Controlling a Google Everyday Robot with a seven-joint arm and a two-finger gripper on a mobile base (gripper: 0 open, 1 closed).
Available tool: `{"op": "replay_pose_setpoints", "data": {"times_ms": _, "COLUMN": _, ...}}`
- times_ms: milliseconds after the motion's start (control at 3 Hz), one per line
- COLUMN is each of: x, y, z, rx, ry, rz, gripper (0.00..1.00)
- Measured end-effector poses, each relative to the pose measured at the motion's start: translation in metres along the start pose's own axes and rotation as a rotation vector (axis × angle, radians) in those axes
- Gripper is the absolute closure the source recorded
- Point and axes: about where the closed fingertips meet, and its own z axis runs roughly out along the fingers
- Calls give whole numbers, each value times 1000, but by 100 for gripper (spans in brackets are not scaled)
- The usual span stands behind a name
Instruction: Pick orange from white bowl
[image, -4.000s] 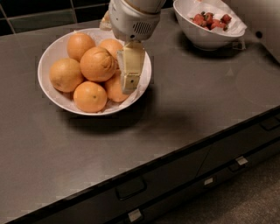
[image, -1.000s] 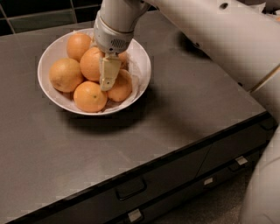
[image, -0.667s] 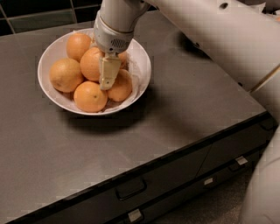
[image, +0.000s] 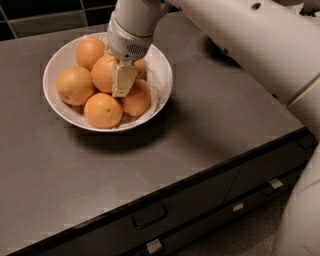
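The white bowl (image: 161, 75) stands at the back left of the dark counter and holds several oranges. The largest orange (image: 104, 73) lies in the middle of the pile, on top. My gripper (image: 123, 80) reaches down into the bowl from the back. It sits against the right side of that orange, between it and the orange at the right (image: 137, 99). Other oranges lie at the back (image: 90, 51), left (image: 74, 85) and front (image: 102, 110). Part of the pile behind my gripper is hidden.
My arm (image: 240, 35) spans the upper right of the view and covers the back right of the counter. The counter's front edge (image: 200, 172) runs diagonally, with drawers and handles (image: 149, 218) below. A dark tiled wall (image: 45, 20) is behind the bowl.
Since four seconds ago my gripper has moved left and lower into the bowl, onto the middle orange. My arm now covers the smaller bowl. Over the last second my gripper has started to close.
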Motion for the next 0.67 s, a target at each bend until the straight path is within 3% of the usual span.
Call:
{"op": "replay_pose_setpoints", "data": {"times_ms": 333, "x": -1, "y": 0, "z": -2, "rx": 4, "ry": -2, "rz": -1, "gripper": 100}}
{"op": "replay_pose_setpoints", "data": {"times_ms": 667, "x": -13, "y": 7, "z": -31, "rx": 79, "ry": -13, "rz": -16, "gripper": 100}}
